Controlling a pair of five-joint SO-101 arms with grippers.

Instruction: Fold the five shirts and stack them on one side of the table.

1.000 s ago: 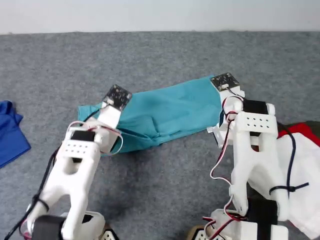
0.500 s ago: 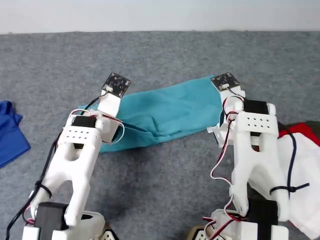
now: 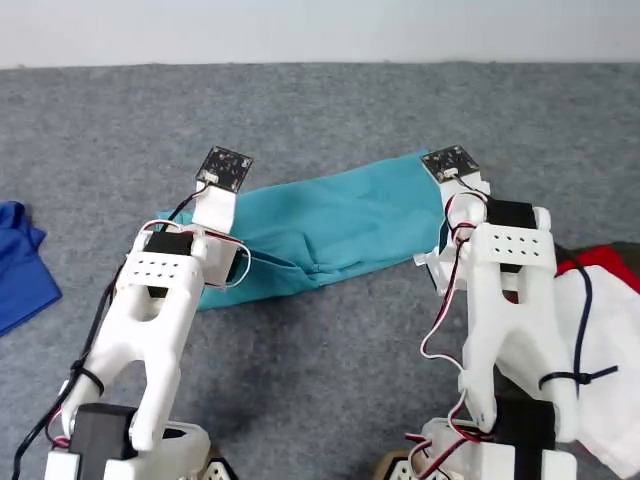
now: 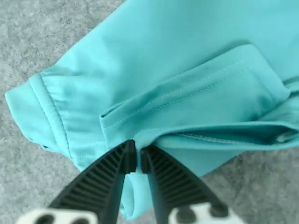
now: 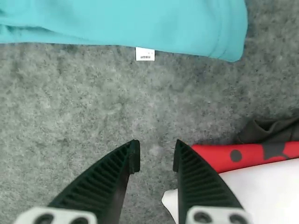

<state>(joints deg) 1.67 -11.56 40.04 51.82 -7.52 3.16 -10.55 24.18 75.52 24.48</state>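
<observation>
Left claw pinches the teal shirt by its hem, likely to fold it over; right claw hangs part-open, empty.

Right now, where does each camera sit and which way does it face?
High view: fixed above the arms' bases, looking down on the table; shows the left arm, the right arm and the teal shirt.
Left wrist view: on the left arm's wrist, looking along the left gripper, shut on a fold of the teal shirt.
Right wrist view: on the right arm's wrist, looking past the open right gripper at table, a red shirt and a white shirt.
Shared: all three show the teal shirt.
</observation>
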